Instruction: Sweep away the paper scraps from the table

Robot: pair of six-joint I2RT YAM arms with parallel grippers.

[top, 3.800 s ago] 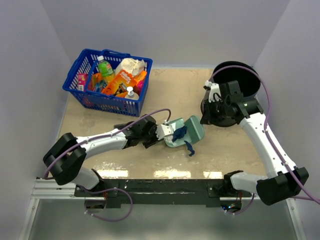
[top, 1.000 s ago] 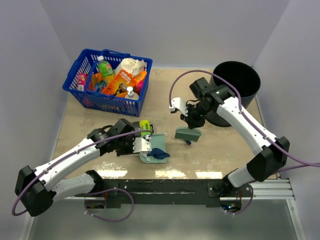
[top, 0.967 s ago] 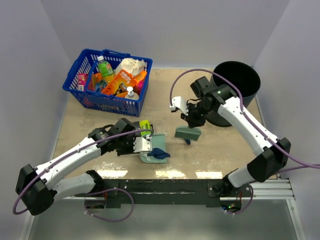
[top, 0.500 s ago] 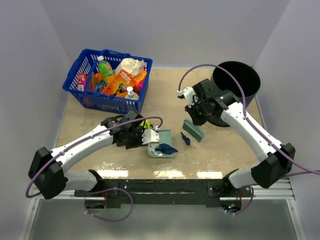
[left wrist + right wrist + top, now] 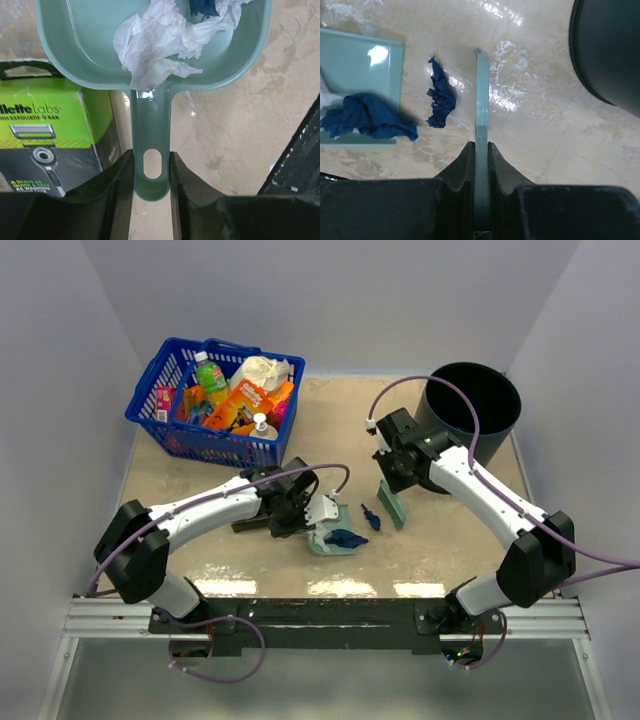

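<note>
Right wrist: scrap (image 5: 441, 100) beside dustpan (image 5: 365, 65) edge

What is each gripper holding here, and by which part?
The left gripper holds the dustpan by the end of its handle. The right gripper holds the brush, clamped at its near end.

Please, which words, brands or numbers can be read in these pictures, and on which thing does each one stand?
"illetteLabs": on the green box, left wrist view; the first letter is cut off by the picture edge.
"EXFOLIATING BAR": just below it on the same box; the start of the line is cut off.
Small print at the box's lower left: partly readable, with "QUICK" and "WASHING".
Labels on the packages in the basket: too small to read.
</note>
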